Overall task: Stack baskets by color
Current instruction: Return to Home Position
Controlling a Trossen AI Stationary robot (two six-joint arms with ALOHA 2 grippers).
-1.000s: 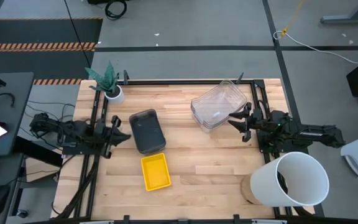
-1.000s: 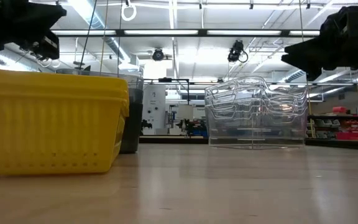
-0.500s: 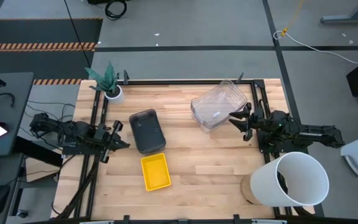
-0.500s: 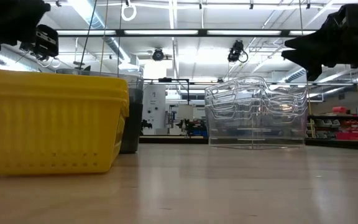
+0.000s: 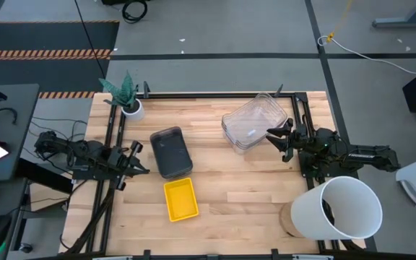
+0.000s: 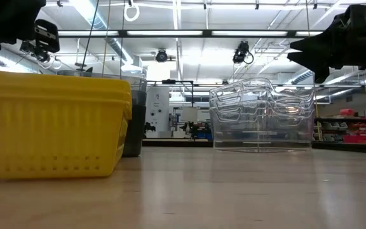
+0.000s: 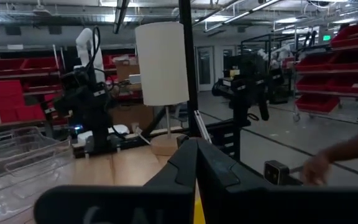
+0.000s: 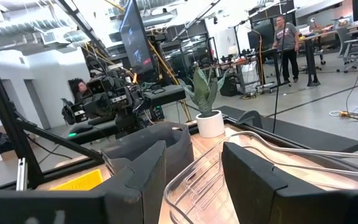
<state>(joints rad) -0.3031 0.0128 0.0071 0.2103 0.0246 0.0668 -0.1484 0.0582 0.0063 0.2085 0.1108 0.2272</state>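
Note:
A yellow basket (image 5: 180, 199) rests on its base near the table's front, large in the low view (image 6: 49, 124). Just behind it sits a dark grey basket stack (image 5: 170, 152). A nested stack of clear baskets (image 5: 251, 123) stands at the far right (image 6: 262, 114). My left gripper (image 5: 147, 170) hovers shut, left of the grey and yellow baskets (image 7: 195, 163). My right gripper (image 5: 270, 137) hangs open in the air at the clear stack's right edge (image 8: 194, 165), touching nothing.
A lamp with a big white shade (image 5: 345, 208) stands at the near right corner on a round wooden base. A small white plant pot (image 5: 131, 109) sits at the far left corner. Bare wood (image 5: 244, 191) lies between the yellow basket and the lamp.
My left gripper has rolled about its own axis and swung its tips a little toward the table's near edge, staying shut. My right gripper has rolled slightly in place, still open. The baskets have not moved.

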